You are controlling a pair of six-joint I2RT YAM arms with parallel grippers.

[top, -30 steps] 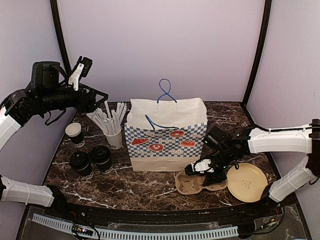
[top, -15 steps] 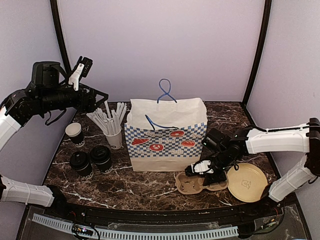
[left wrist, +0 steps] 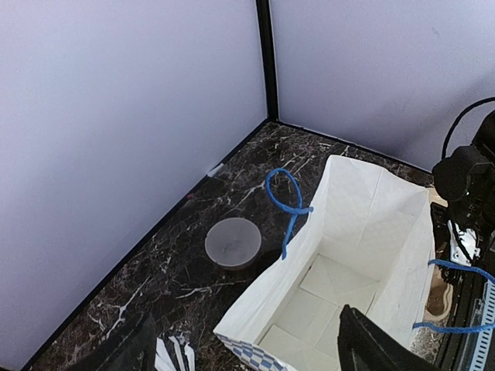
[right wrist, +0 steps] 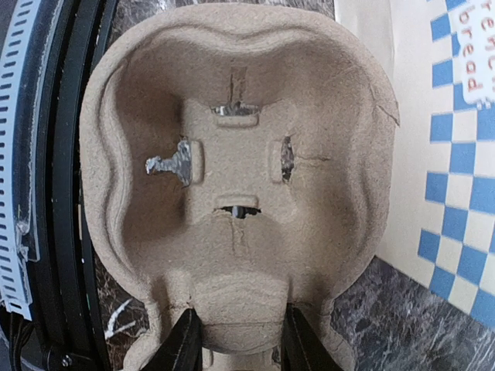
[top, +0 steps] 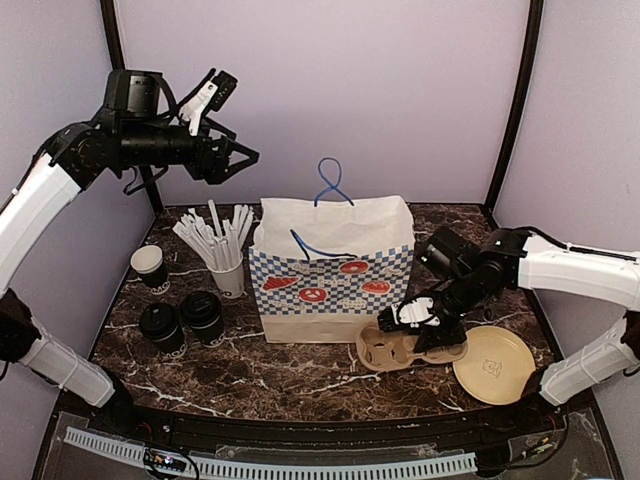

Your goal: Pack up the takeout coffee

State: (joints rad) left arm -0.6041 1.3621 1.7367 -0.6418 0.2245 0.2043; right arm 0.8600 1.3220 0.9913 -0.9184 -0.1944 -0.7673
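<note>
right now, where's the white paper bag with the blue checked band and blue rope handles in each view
top external: the white paper bag stands mid-table, centre of frame.
left wrist: lower right, seen from above, mouth open, inside empty.
right wrist: right edge, only its checked side, beside the brown pulp cup carrier.
shared landmark: the dark marble tabletop.
</note>
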